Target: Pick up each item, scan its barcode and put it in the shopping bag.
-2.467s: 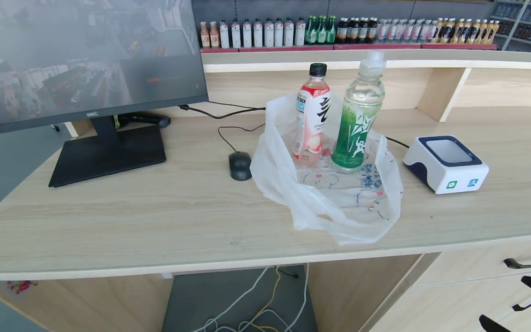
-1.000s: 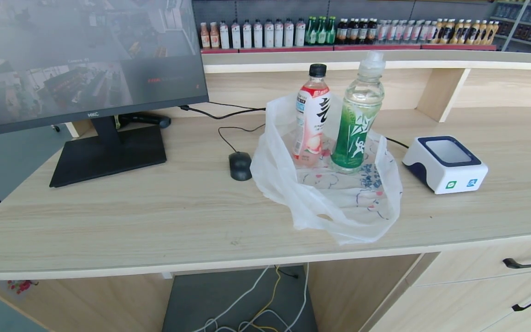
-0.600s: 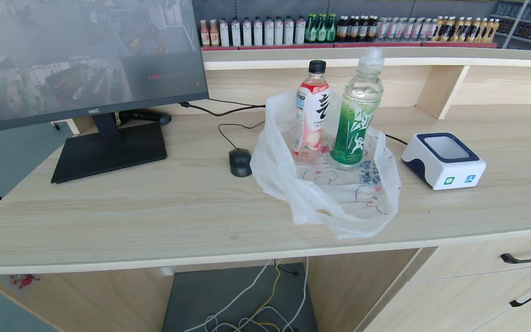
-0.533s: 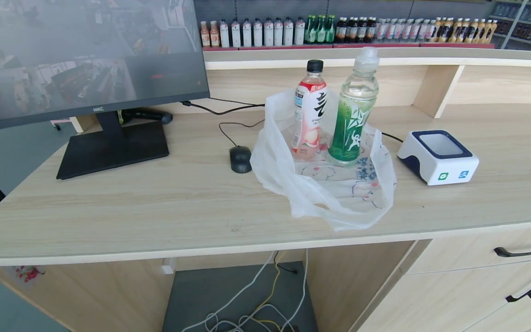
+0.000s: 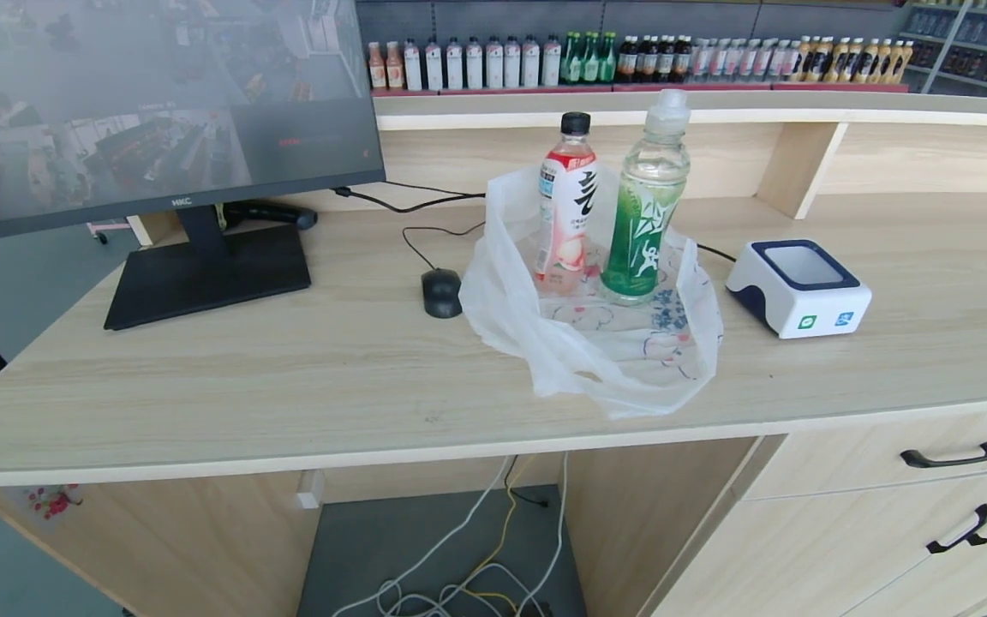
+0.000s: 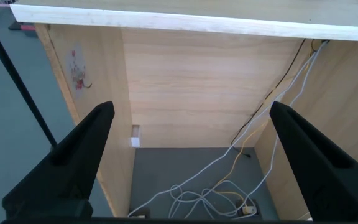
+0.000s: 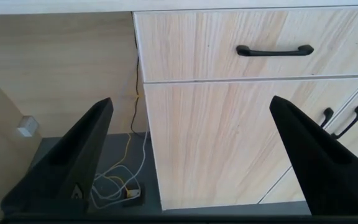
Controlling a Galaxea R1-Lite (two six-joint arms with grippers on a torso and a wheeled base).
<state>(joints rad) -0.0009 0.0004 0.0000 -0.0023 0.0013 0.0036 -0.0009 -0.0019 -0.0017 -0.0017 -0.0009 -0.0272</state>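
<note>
1. Bottles: a pink bottle (image 5: 566, 214) and a green bottle (image 5: 643, 223) are seen standing upright, just beside each other, inside the open shopping bag (image 5: 596, 360) on the desk (image 5: 288, 377). The scanner (image 5: 798, 287) sits near the bag, on the robot's right.
2. Both bottles are judged to be full, so moderately heavy. Their plastic walls are stiff enough for a firm squeeze, but the labels look smooth and possibly slippery.
3. If either bottle had to be taken again, the mid-body across the label would be the best place to hold. The bottles are tall and easily tipped, and the narrow necks give less purchase.
4. The bag is thin, soft film. It is slumped around the bottle bases and would give no support against a knock.
5. The left end effector (image 6: 191, 109) is held below the desk edge with its fingers spread wide, nothing between them, facing the cables (image 6: 216, 186) under the desk.
6. The right end effector (image 7: 191, 102) is likewise spread and empty, facing the drawers (image 7: 272, 50).
7. Against the earlier pictures, the whole head view has shifted, so the camera is judged to have moved. Bottles, bag and scanner are unchanged in relation to one another.
8. The right end effector's fingers were seen at the lower right corner of the earliest head picture. It is now held low before the drawer fronts.
9. With both items bagged, the task is judged complete or nearly so.
</note>
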